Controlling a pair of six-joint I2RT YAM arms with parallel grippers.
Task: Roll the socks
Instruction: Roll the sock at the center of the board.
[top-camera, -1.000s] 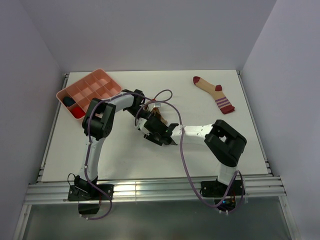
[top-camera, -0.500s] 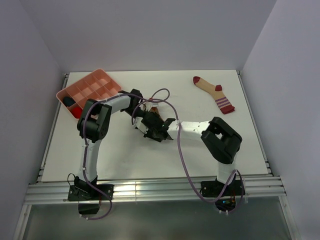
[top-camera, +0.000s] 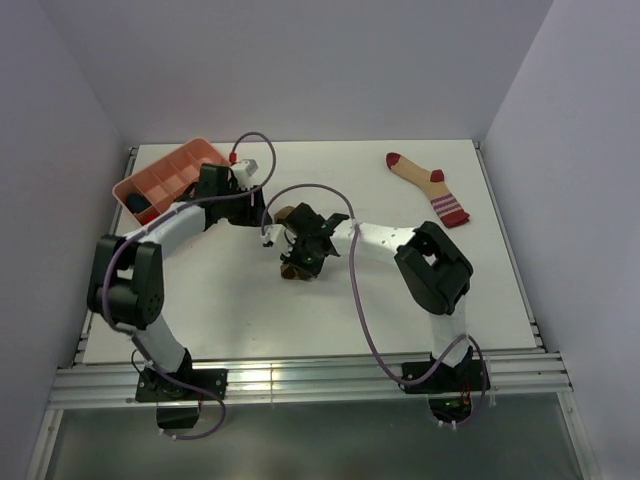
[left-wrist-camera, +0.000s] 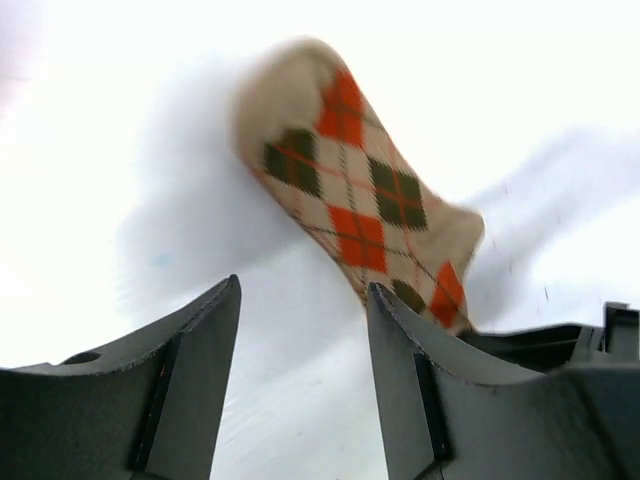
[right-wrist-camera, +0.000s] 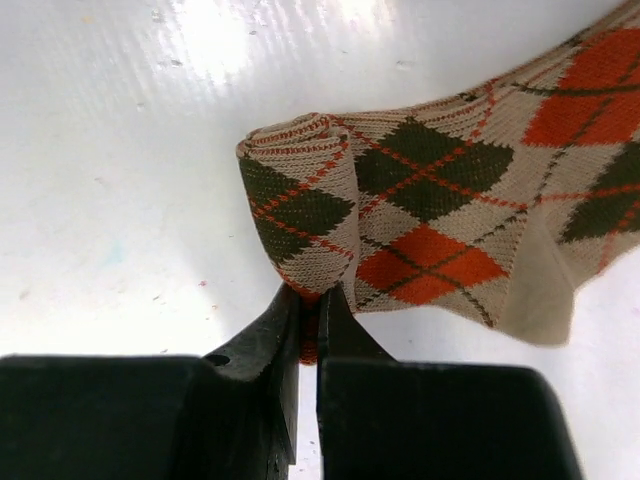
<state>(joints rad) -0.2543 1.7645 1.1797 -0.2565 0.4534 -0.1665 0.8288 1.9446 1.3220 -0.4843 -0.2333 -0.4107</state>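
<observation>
Argyle sock (right-wrist-camera: 440, 200) centre, one end rolled; striped sock (top-camera: 420, 176) flat, far right.

Bright, blown-out glare, left wrist view blurred

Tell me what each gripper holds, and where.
Right gripper pinches the argyle sock at its rolled end; left gripper is open, holding nothing.

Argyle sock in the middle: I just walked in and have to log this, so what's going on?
The right gripper is pinched shut on the argyle sock at its partly rolled end. The left gripper is open and empty, facing the sock. The striped sock lies flat, unrolled, off to the far right.
</observation>
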